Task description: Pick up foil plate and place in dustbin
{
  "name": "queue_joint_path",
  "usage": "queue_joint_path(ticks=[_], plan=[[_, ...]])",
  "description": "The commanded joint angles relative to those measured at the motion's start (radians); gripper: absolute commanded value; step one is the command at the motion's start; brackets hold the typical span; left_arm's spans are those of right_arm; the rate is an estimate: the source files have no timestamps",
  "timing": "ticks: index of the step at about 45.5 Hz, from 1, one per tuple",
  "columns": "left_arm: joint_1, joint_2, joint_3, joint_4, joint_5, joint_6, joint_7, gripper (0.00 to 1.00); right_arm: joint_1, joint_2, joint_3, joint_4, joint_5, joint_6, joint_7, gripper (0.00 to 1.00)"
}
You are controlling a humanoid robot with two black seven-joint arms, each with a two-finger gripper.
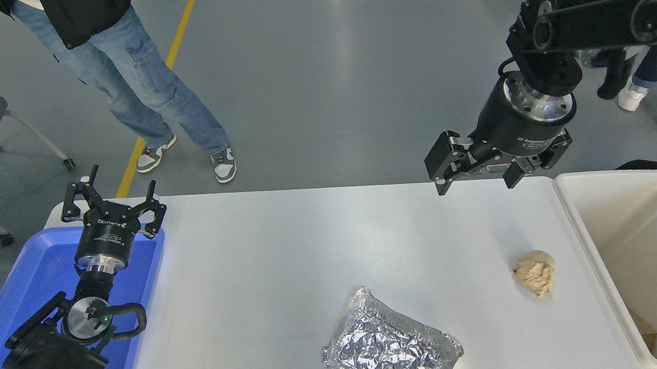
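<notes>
- Foil plate sits at table's near edge, below and camera-ward of right gripper, slightly to its left; long axis roughly left-right.
- Dustbin right of that gripper.
- Right gripper spread wide, empty, well above plate; it's the nearer arm.
- Left gripper parked, fingers apart, over blue tray.

Shiny crinkled foil plate; smooth cream plastic dustbin.
</notes>
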Motion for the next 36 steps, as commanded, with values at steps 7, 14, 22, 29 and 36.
queue_joint_path(ticks=[7, 14, 22, 29, 36], plan=[[-0.001, 0.000, -0.001, 0.000, -0.001, 0.001, 0.000, 1.00, -0.127, 0.007, 0.012, -0.108, -0.006, 0.001, 0.001, 1.00], [-0.001, 0.000, -0.001, 0.000, -0.001, 0.001, 0.000, 1.00, -0.245, 0.021, 0.063, -0.180, -0.009, 0.001, 0.001, 1.00], [-0.001, 0.000, -0.001, 0.000, -0.001, 0.001, 0.000, 1.00, -0.387, 0.069, 0.095, -0.262, -0.032, -0.029, 0.001, 1.00], [-0.001, 0.000, -0.001, 0.000, 0.001, 0.001, 0.000, 1.00, -0.492, 0.053, 0.117, -0.320, -0.091, -0.029, 0.001, 1.00], [-0.001, 0.000, -0.001, 0.000, -0.001, 0.001, 0.000, 1.00, -0.527, -0.025, 0.158, -0.288, -0.091, -0.021, -0.004, 1.00]])
